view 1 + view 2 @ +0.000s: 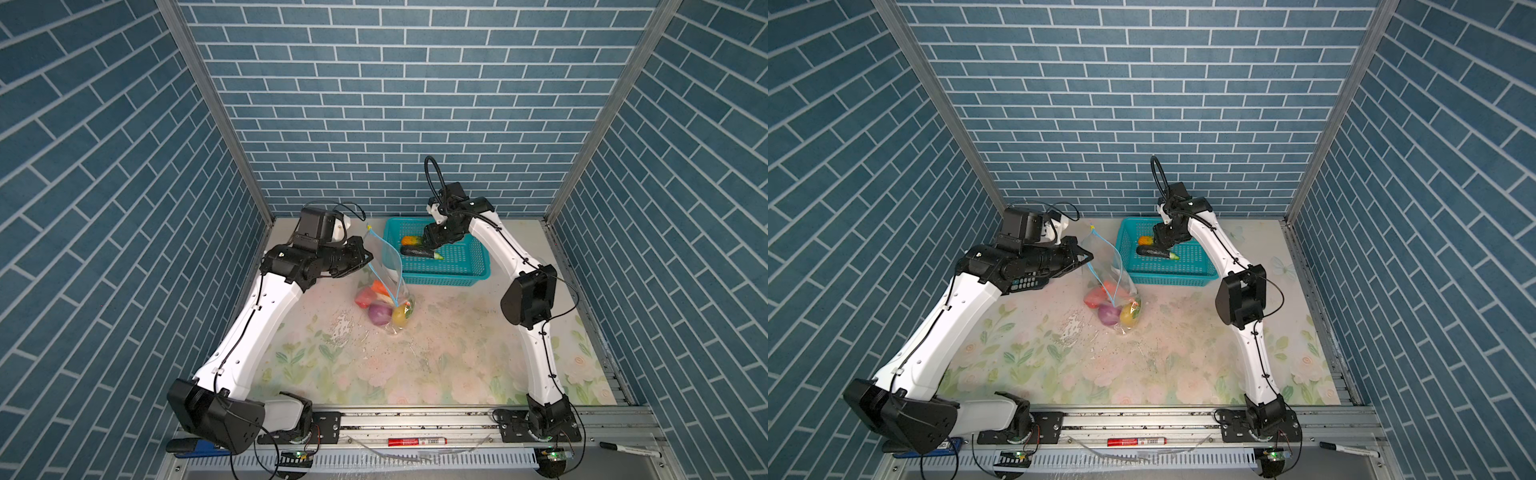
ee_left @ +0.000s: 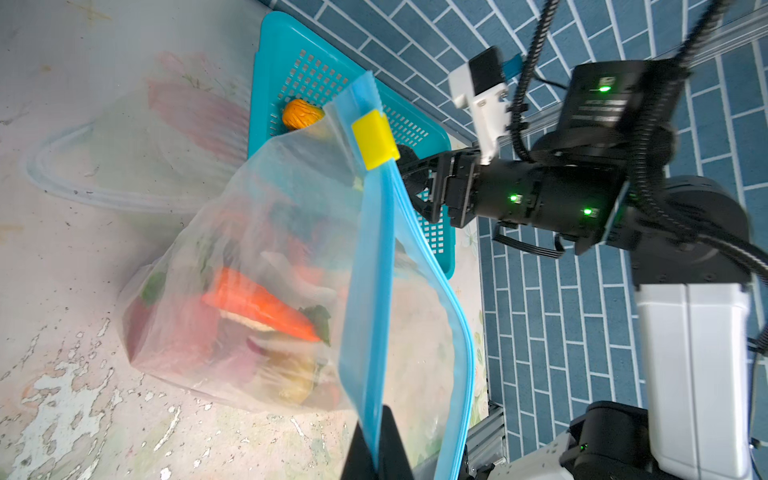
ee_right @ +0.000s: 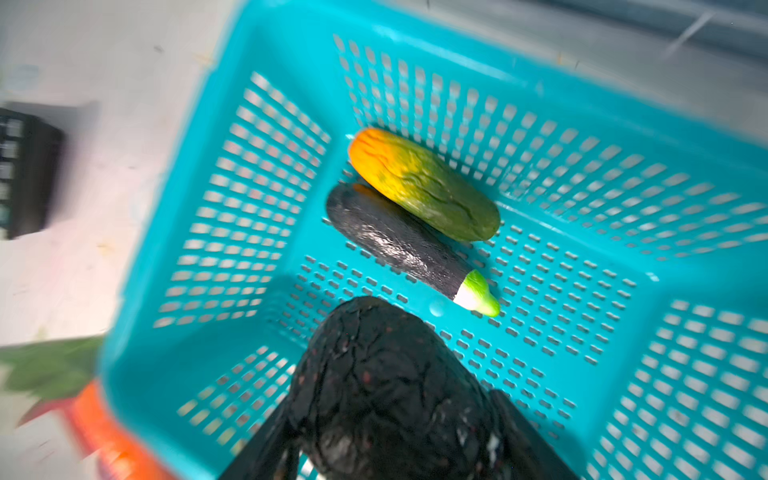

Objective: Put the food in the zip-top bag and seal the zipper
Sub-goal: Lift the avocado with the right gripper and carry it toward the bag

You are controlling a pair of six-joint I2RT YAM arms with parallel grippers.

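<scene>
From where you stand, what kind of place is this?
Probably a robot test booth, not a real kitchen: brick-print wall panels in metal framing, left arm and right arm bolted to a rail, and toy vegetables in a teal basket.

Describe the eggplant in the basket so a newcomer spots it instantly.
Find the teal mesh basket at the back of the table, right of the middle. Two pieces lie side by side inside; the eggplant is the one nearer the table's front. It is near-black with a white-and-green stem tip, unlike the orange-green cucumber-like piece beside it.
</scene>
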